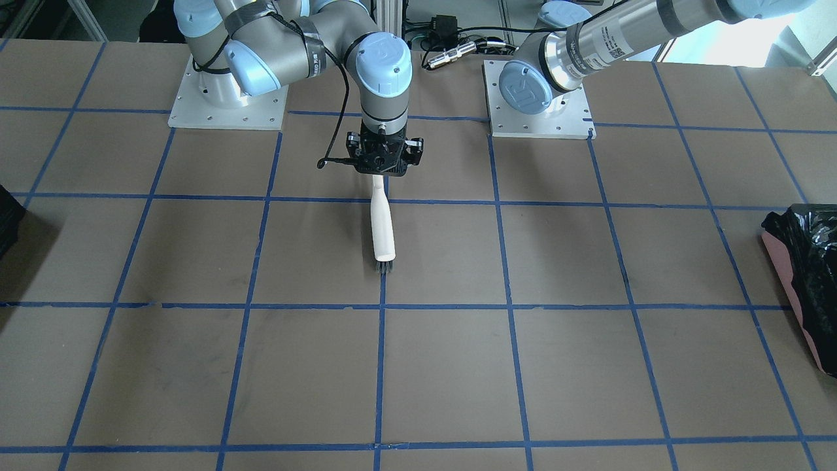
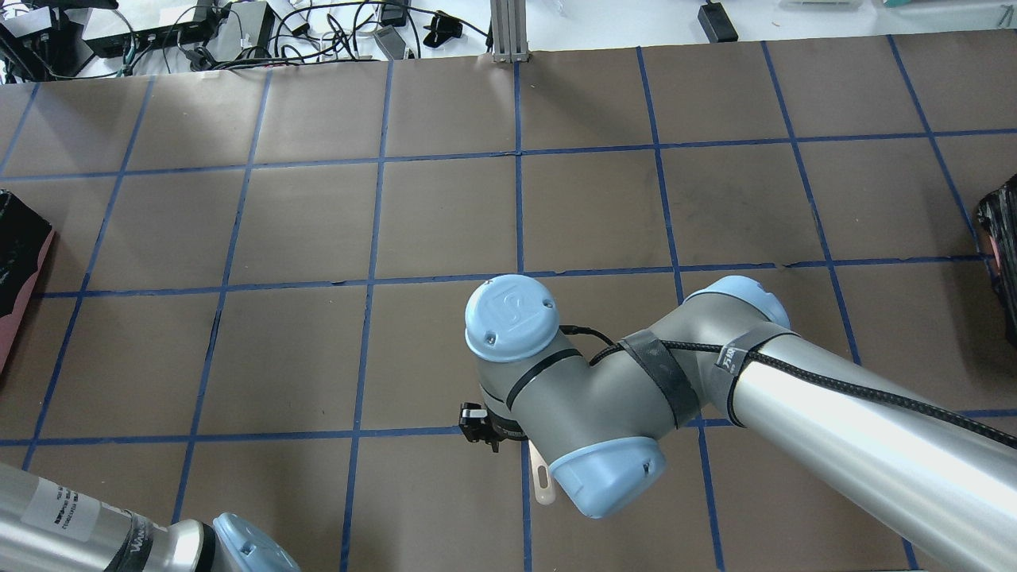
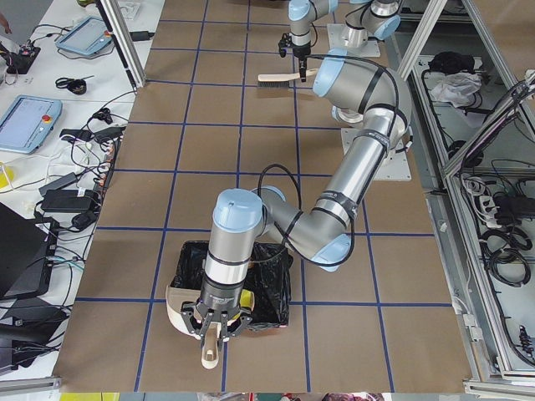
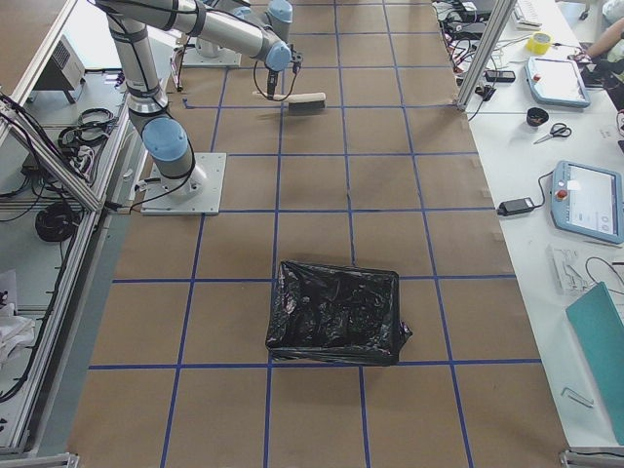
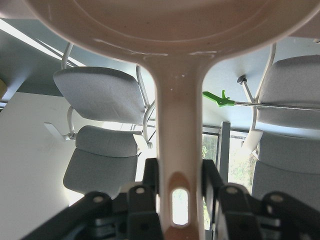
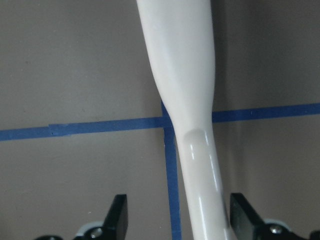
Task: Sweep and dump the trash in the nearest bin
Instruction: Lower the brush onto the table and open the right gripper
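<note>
- Front view: right gripper (image 1: pixel 384 156) sits over the robot-side end of the white brush (image 1: pixel 382 226). The brush lies flat on the table (image 1: pixel 588 366), bristles pointing away from the robot. The bin (image 1: pixel 801 275), pink-sided with a black bag, is at the table's end on the robot's left.
- Overhead: the right arm's wrist covers most of the brush (image 2: pixel 543 479), and only its slotted handle tip pokes out. The bin (image 2: pixel 17 270) is cut off by the view's left edge.
- Left-end view: the near arm's left gripper (image 3: pixel 219 324) holds the white dustpan (image 3: pixel 209 355) at the near edge of the bin (image 3: pixel 267 284). A yellow scrap (image 3: pixel 245 298) shows on the dustpan, just beside that gripper. Other trash: cannot tell.
- Right-end view: the brush (image 4: pixel 304 100) lies under the right gripper (image 4: pixel 272 88). A black-bagged container (image 4: pixel 336 312) stands at this end of the table.
- Left wrist: fingers (image 5: pixel 150 180) are clamped on the dustpan (image 5: pixel 180 125) handle, touching it on both sides.
- Right wrist: fingers (image 6: pixel 118 215) are spread. The brush (image 6: pixel 197 165) handle runs between them with a gap on the left only, so it is not gripped.
</note>
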Motion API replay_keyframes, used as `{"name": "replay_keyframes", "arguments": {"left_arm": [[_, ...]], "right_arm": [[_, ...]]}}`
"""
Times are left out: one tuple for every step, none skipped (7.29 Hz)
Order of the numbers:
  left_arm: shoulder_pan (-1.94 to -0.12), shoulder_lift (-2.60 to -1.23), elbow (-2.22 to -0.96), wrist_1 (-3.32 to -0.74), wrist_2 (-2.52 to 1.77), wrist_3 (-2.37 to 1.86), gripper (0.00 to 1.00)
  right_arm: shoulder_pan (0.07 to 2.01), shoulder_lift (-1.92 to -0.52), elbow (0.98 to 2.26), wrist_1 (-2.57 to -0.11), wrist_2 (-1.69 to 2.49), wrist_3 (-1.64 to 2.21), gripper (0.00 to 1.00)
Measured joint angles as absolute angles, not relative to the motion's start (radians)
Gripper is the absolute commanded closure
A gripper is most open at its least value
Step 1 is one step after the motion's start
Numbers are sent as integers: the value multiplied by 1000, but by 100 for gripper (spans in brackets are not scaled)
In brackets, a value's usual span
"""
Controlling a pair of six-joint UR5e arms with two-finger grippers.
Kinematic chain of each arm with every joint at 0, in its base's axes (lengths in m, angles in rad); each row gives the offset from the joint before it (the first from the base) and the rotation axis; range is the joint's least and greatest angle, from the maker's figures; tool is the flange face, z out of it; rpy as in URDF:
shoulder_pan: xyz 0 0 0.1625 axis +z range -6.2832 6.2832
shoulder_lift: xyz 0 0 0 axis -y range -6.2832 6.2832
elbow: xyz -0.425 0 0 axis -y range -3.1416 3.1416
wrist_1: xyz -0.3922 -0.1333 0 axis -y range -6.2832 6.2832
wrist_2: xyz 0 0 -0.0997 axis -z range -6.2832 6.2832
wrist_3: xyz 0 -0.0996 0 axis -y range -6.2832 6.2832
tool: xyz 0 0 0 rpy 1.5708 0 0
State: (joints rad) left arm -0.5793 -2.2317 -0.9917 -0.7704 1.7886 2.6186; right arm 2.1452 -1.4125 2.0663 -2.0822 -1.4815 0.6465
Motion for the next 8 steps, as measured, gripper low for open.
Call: {"name": "replay_keyframes", "arguments": {"left_arm": [[-610,-2217,-1009,-762,1847,2622,100],[-631,-2207,-1048,-722,1890,2622,100],[-642,-2197,-1100,-643,1917,2630,100],[-647,-2189,-1147,-571,1927,2646,100],[-648,-2181,-1168,-538,1929,2658,100],[-648,-2174,-1168,-534,1927,2661,100],[-649,-2167,-1156,-557,1912,2659,100],[-650,-2161,-1133,-595,1878,2652,100]], "right_arm": [[2141,-1416,2053,-2091,-1490,642,7],[2134,-1419,2017,-2101,-1509,631,3],[2121,-1421,1957,-2082,-1527,614,2],[2102,-1423,1871,-2014,-1536,581,0],[2081,-1423,1764,-1912,-1540,522,0],[2061,-1423,1655,-1810,-1540,470,0],[2039,-1425,1565,-1730,-1541,445,0],[2007,-1432,1503,-1681,-1542,423,0]]}}
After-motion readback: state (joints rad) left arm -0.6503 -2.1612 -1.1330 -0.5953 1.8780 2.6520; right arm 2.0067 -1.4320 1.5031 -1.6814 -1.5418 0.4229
